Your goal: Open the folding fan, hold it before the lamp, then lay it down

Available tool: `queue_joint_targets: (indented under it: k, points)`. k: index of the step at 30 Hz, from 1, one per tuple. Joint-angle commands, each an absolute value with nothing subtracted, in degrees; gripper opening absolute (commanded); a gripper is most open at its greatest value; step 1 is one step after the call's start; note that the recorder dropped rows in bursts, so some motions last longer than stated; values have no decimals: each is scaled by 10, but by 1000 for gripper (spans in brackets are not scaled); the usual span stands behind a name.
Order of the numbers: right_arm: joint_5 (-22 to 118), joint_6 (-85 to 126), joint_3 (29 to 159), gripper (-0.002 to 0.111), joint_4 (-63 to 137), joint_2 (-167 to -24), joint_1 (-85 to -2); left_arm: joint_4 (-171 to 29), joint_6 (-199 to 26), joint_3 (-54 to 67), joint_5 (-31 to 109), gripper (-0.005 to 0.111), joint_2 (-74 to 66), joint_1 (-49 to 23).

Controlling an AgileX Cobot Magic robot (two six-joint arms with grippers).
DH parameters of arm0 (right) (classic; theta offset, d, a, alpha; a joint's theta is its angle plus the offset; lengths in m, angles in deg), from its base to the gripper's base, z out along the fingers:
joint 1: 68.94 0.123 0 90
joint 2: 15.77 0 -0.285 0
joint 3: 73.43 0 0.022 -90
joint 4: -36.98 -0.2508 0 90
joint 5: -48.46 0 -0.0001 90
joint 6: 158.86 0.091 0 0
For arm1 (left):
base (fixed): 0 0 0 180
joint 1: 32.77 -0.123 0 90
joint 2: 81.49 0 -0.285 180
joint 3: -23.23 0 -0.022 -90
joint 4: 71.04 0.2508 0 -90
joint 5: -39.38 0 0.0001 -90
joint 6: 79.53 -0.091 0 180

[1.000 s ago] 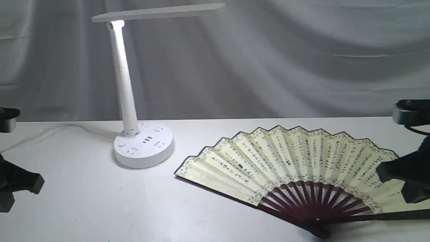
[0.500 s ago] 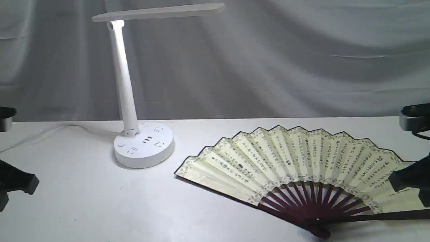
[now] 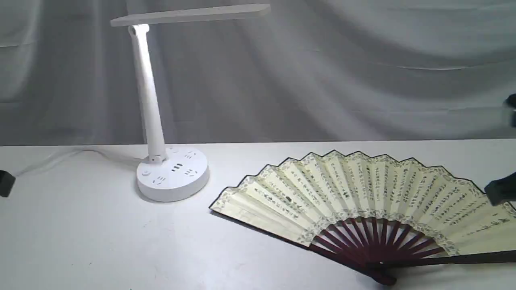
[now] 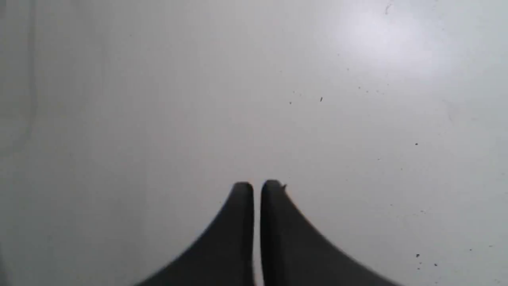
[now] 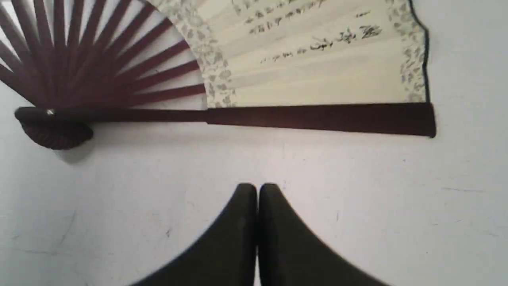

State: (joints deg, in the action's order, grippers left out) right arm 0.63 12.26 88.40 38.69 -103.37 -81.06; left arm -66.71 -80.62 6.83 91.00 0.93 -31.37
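Note:
The folding fan lies spread open and flat on the white table at the right, cream pleats with black calligraphy and maroon ribs meeting at its pivot. The right wrist view shows the fan with its maroon guard, apart from my right gripper, which is shut and empty over bare table. In the exterior view only a dark piece of the right arm shows at the right edge. The lamp stands at the left with its bar head over the table. My left gripper is shut and empty above bare table.
A white cable runs from the lamp's base toward the left edge. A grey draped cloth hangs behind the table. A dark bit of the left arm shows at the left edge.
Both arms have drawn back toward the frame's edges, the left one leftward, the right one rightward and up off the fan's right end. The fan and lamp have not moved.

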Motion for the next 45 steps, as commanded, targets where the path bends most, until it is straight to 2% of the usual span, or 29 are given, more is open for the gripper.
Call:
queue_joint_targets:
  k: [1,16,33,45]
  points:
    - [0,124,888,0,389,-974,-810,-675,-811,70,906,0,-37,-315]
    - [-9,124,888,0,389,-702,-810,-675,-811,70,932,0,-279,-315]
    - [-110,128,888,0,409,-424,-810,-677,-799,70,990,0,-547,-315]
    - [-139,127,885,0,426,-281,-809,-675,-782,70,1008,0,-665,-315]
